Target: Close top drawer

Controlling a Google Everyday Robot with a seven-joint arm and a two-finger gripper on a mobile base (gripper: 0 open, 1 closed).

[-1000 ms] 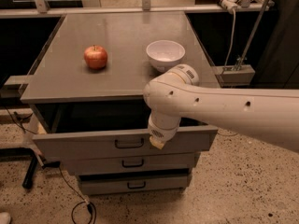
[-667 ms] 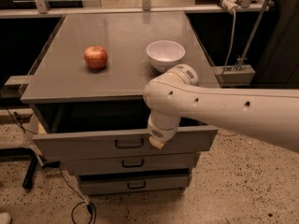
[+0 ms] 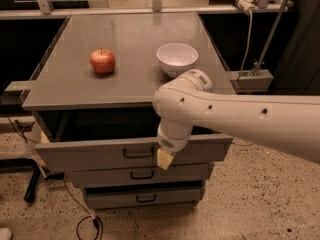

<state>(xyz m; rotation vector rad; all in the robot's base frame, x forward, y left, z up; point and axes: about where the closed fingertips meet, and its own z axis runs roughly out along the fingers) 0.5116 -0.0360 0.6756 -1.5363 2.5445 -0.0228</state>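
The top drawer (image 3: 90, 155) is a wide grey drawer with a small dark bar handle (image 3: 138, 154) at its centre. It stands pulled out from under the cabinet top, with a dark gap behind its front. My white arm reaches in from the right. My gripper (image 3: 165, 159) hangs down against the drawer front, just right of the handle. Only its pale tip shows below the round wrist.
A red apple (image 3: 102, 61) and a white bowl (image 3: 177, 58) sit on the grey cabinet top (image 3: 125, 39). Two narrower drawers (image 3: 142, 174) lie below the top one. Cables (image 3: 85, 223) trail on the speckled floor at the lower left. A stand (image 3: 252, 77) is at the right.
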